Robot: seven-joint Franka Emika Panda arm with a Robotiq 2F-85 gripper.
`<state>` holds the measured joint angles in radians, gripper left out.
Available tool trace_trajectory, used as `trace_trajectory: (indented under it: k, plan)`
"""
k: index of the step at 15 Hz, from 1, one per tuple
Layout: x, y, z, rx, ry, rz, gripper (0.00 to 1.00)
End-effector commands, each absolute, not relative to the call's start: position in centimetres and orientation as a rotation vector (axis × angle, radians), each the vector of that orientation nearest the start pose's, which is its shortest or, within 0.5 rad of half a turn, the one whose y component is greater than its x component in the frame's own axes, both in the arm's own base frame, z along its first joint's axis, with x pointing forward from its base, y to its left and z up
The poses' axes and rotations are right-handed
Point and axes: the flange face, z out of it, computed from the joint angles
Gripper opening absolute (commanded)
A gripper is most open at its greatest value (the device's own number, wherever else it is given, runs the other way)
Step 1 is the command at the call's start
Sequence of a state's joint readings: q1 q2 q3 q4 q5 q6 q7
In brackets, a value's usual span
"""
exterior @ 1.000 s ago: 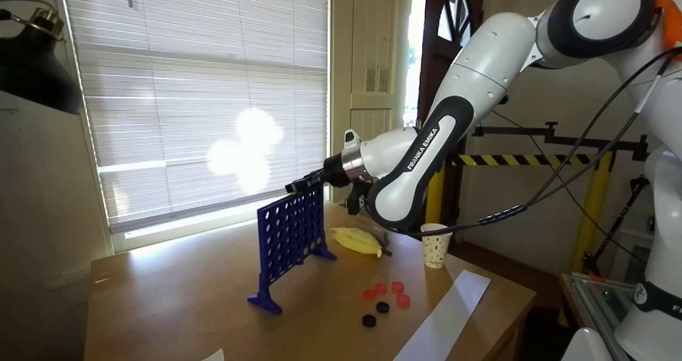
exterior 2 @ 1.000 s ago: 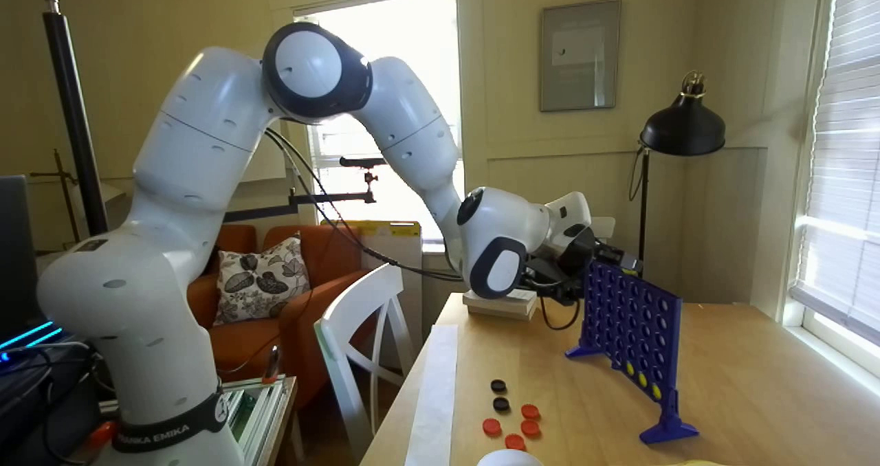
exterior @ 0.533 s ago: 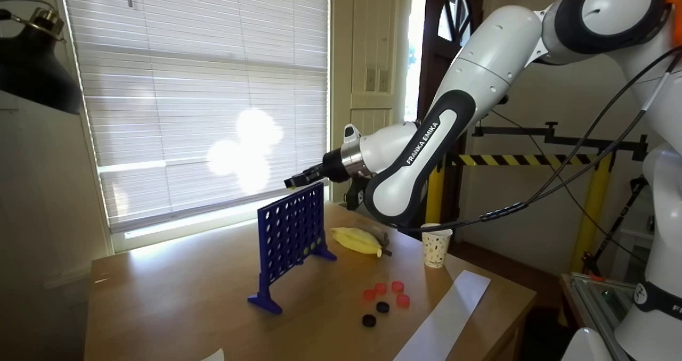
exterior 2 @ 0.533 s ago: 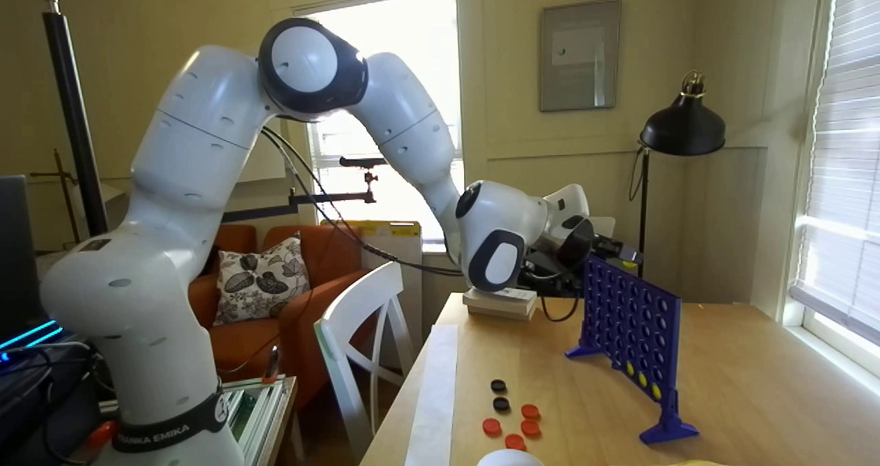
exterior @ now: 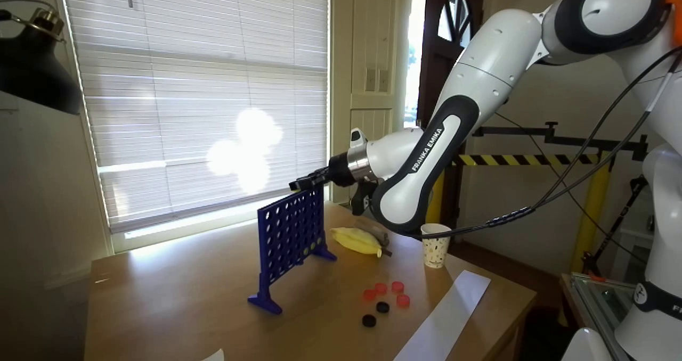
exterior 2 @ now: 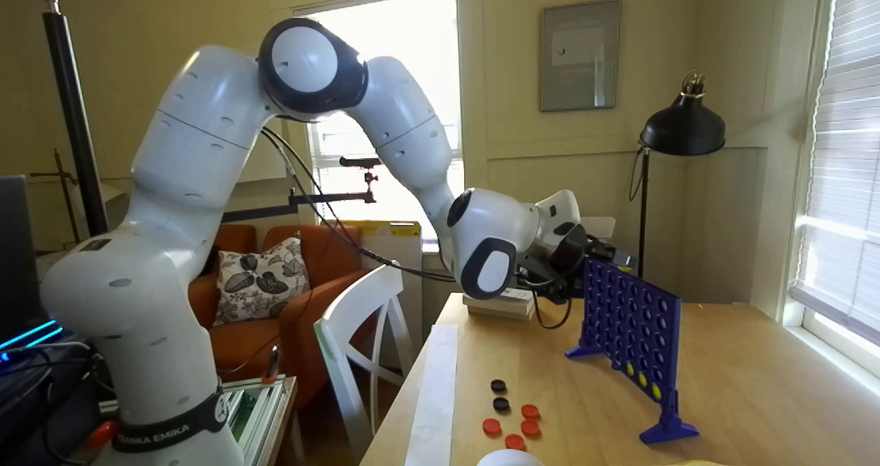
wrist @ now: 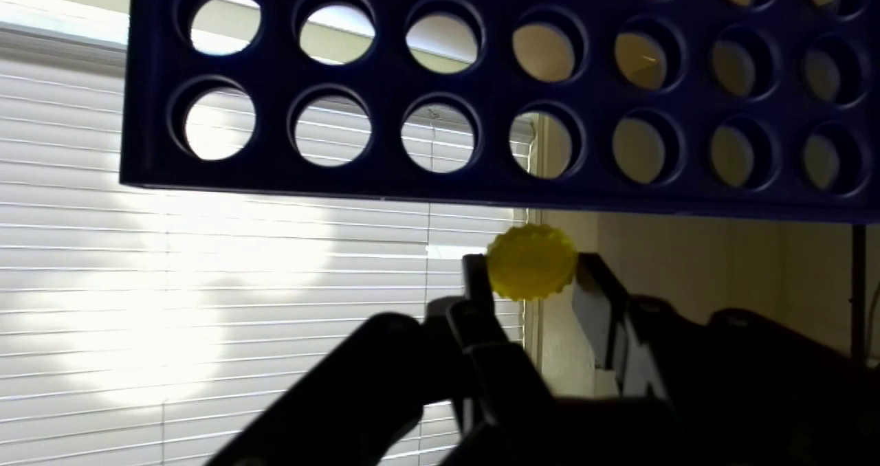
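My gripper (wrist: 533,263) is shut on a yellow disc (wrist: 531,262) with a ridged rim, held by its edges at the fingertips. The disc also shows in an exterior view (exterior 2: 625,269). A dark blue upright grid frame (wrist: 481,187) with round holes fills the upper part of the wrist view, which seems upside down. It stands on the table in both exterior views (exterior: 263,276) (exterior 2: 631,315). The disc is close to the frame's top edge, with a gap between them in the wrist view. Several yellow discs (exterior 2: 643,379) sit in the frame's bottom row.
On the wooden table (exterior: 176,297) lie several red discs (exterior: 403,301), two black discs (exterior: 382,307), a yellow banana-like object (exterior: 356,240) and a white strip (exterior: 445,318). A patterned paper cup (exterior: 435,252) stands near the edge. Books (exterior 2: 500,306) lie behind the arm; a black lamp (exterior 2: 683,129) stands beyond.
My gripper rose a little, then came down again and drew slightly back toward the robot's base, the yellow disc still in it. The frame and loose discs have not moved.
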<state>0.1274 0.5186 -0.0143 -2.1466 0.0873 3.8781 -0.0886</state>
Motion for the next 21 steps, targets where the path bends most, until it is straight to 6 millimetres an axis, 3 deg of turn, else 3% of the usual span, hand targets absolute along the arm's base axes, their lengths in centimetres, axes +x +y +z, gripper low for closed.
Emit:
trace_trajectory:
  k: [1, 21]
  plan:
    - [59.84, 5.60, 30.50, -2.560, -0.118, -1.819, 0.11]
    - [60.72, 5.37, 30.00, -2.549, -0.135, -1.834, 0.11]
